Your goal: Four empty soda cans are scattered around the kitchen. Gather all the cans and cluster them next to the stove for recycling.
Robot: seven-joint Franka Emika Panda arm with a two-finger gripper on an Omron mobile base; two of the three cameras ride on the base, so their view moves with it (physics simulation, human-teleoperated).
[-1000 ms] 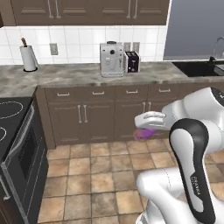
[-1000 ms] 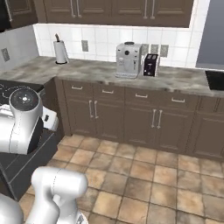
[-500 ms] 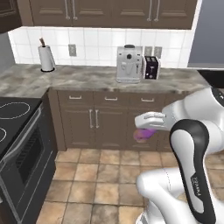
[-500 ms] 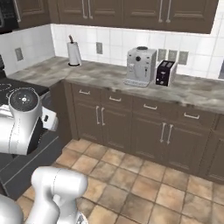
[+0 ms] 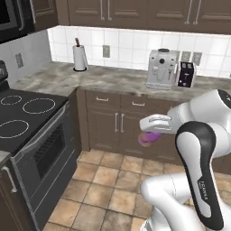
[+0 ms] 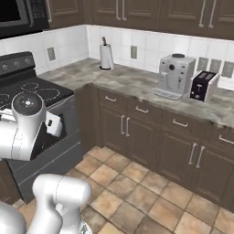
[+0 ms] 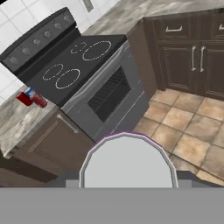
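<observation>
A pink-purple soda can (image 5: 148,138) hangs under my hand at mid-height above the tile floor, with my gripper (image 5: 152,131) shut on it. In the hand view its grey top with a purple rim (image 7: 127,162) fills the bottom centre between the fingers. The stove (image 5: 28,113), black glass with white burner rings, stands at the left; it is also the stove (image 6: 33,93) and the stove (image 7: 78,59). On the counter beside it lie a red can (image 7: 24,99) and a blue-and-white can (image 7: 32,93), close together.
A white paper-towel roll (image 5: 80,57), a silver coffee machine (image 5: 161,69) and a black toaster (image 5: 185,74) stand on the stone counter (image 5: 103,79). Dark lower cabinets (image 5: 115,124) run below it. Tile floor (image 5: 103,185) lies between me and the stove.
The whole picture has shifted right as the base moved, bringing the stove into fuller view at the left. The can stays held in my gripper.
</observation>
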